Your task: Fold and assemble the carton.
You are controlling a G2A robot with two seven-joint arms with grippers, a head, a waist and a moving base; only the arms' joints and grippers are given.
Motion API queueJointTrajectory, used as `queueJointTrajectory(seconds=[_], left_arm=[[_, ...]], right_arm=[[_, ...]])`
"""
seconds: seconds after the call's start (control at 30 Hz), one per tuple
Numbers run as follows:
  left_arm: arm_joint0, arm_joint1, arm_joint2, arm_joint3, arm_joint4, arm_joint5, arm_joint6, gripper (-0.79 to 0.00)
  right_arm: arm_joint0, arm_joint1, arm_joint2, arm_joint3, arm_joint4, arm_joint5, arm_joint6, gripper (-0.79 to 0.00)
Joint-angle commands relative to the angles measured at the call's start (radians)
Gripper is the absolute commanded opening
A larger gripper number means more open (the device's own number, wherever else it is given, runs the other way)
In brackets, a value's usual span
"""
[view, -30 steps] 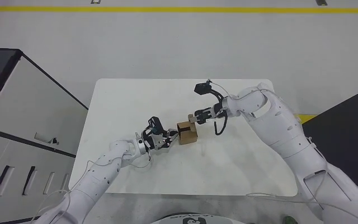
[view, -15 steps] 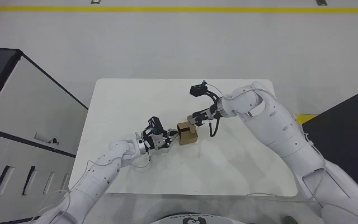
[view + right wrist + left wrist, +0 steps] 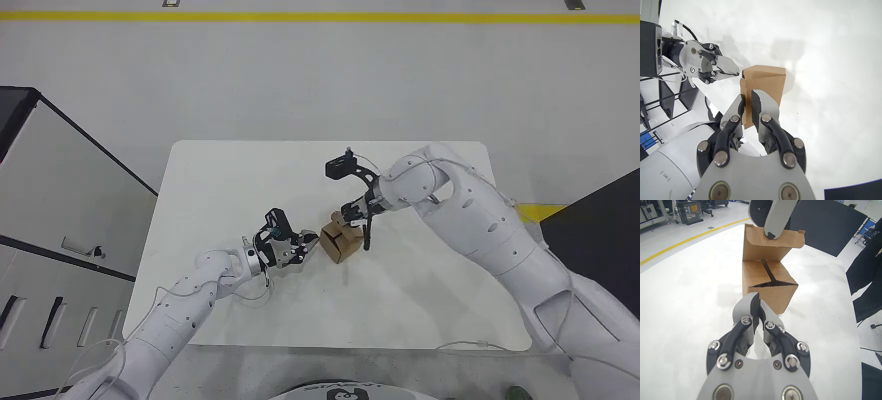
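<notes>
A grey floor point(image 3: 300, 80) with a yellow line point(image 3: 320, 16) lies behind a white table point(image 3: 220, 180). The left tool point(image 3: 758, 306) is low over the table, its fingers pressed together with nothing between them. Its tip is just beside the carton's near lower edge; whether it touches cannot be told.

The carton point(image 3: 341, 241) stands near the middle of the table, small and brown. Its inner flaps point(image 3: 757, 273) are folded in, with a narrow forked gap between them. The lid point(image 3: 789, 240) stands up at the far side, its tuck tab bent forward.

The right tool point(image 3: 747, 98) is above the carton, clamped on the lid's edge, with cardboard pinched between its pads.

The step in hand looks like closing the top: side flaps in, lid not yet down. The next move probably calls for swinging the lid over the flaps and steering the tab into the front slot. The left tool could brace the carton so that it neither slides nor tips.
</notes>
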Motion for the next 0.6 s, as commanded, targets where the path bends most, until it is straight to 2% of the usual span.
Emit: queueJointTrajectory(seconds=[0.0, 0.57], left_arm=[[0.0, 0.0, 0.0, 0.0, 0.0, 0.0, 0.0, -0.785], [0.0, 0.0, 0.0, 0.0, 0.0, 0.0, 0.0, -0.785]], right_arm=[[0.009, -0.004, -0.01, 0.005, -0.009, 0.001, 0.005, -0.699], [0.071, -0.053, -0.116, 0.031, -0.104, 0.027, 0.04, -0.73]])
